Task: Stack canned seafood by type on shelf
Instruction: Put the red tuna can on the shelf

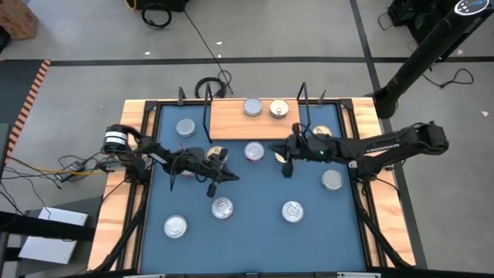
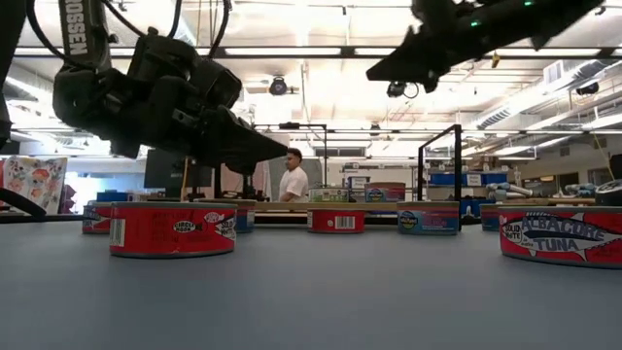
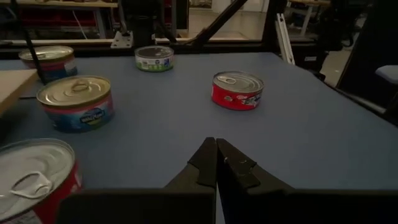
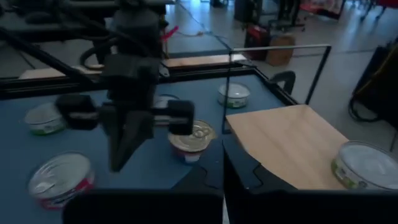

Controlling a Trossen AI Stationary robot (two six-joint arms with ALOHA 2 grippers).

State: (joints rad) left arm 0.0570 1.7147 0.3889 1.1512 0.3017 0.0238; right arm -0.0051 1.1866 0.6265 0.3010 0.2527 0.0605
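Flat round tins (image 1: 292, 211), silver pull-tab lids

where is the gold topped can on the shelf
In the high view the gold-topped can sits on the shelf at the table's far edge, toward its right end, just right of a silver-topped can.

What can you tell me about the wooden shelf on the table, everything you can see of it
The shelf is a flat rectangular board of pale, smooth wood, lying level at the far edge of the blue table mat. Thin black wire uprights rise from its two ends. Two tins sit on its right part, side by side: a silver-topped tin and a gold-topped tin. The rest of the board is bare. Neither arm touches it; the right claw hangs shut over the mat in front of it.
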